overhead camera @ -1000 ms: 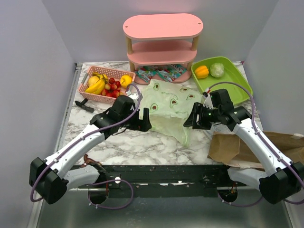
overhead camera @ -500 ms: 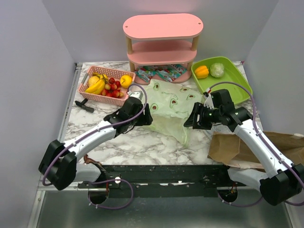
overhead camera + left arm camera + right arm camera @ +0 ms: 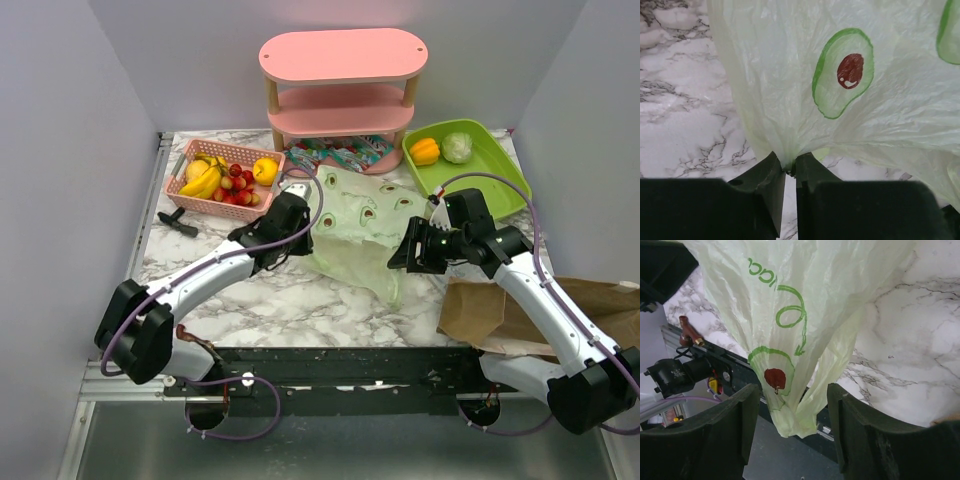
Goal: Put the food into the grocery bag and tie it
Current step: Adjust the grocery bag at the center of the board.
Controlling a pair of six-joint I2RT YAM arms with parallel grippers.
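The pale-green grocery bag (image 3: pixel 360 225) with avocado prints lies crumpled mid-table. My left gripper (image 3: pixel 302 232) is at its left edge; in the left wrist view the jaws (image 3: pixel 790 167) pinch a gathered fold of the bag (image 3: pixel 850 85). My right gripper (image 3: pixel 410 255) stands open at the bag's right side, and a hanging lobe of the bag (image 3: pixel 790 340) drops between its fingers (image 3: pixel 792 390) without being pinched. Bananas (image 3: pixel 205 180) and red fruits (image 3: pixel 235 185) lie in the pink basket. An orange pepper (image 3: pixel 425 150) and a leafy head (image 3: pixel 457 147) sit in the green tray. Snack packets (image 3: pixel 345 155) lie under the shelf.
The pink basket (image 3: pixel 190 205) is at the back left, the green tray (image 3: pixel 500 190) at the back right, the pink shelf (image 3: pixel 343 55) at the back. A brown paper bag (image 3: pixel 500 310) lies front right. A black tool (image 3: pixel 175 220) lies by the left edge.
My left gripper moved back and down to the bag's left edge and closed on the film, lifting a fold. The right arm has barely moved.
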